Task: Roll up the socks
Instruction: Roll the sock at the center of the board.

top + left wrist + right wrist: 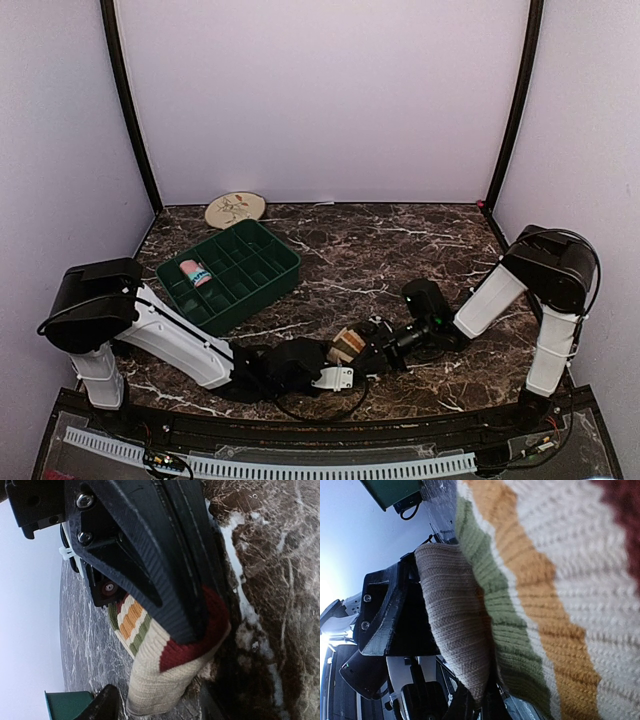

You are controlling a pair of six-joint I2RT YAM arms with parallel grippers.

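Striped sock [348, 344] lay on the marble table [390, 250] at lower centre of the top view, wedged between the two claws and mostly hidden by them. Only a striped corner showed there.

The right gripper [370, 346] was closed tight on the sock. In the left wrist view its ribbed black finger ran diagonally across the fabric and covered part of the dark red toe. Orange, green and cream bands showed at the lower left of that finger.

The left gripper [157, 701] was part-way open. Its fingers [104, 706] sat either side of the sock's cream end at the bottom of the frame, and neither was seen pressing the fabric. In the right wrist view the knit filled the right half of the frame, with a tan fold lying against the left claw's black finger at centre left.

The pink sock [195, 272] sat rolled in a left compartment of the green tray [262, 258], at left of centre and well apart from the arms. It had a bluish patch, perhaps a pattern or a tag, too small to read.

A cream plate [235, 209] with a leafy print lay beyond the tray against the back wall. A black cable [312, 408] looped below the left wrist.
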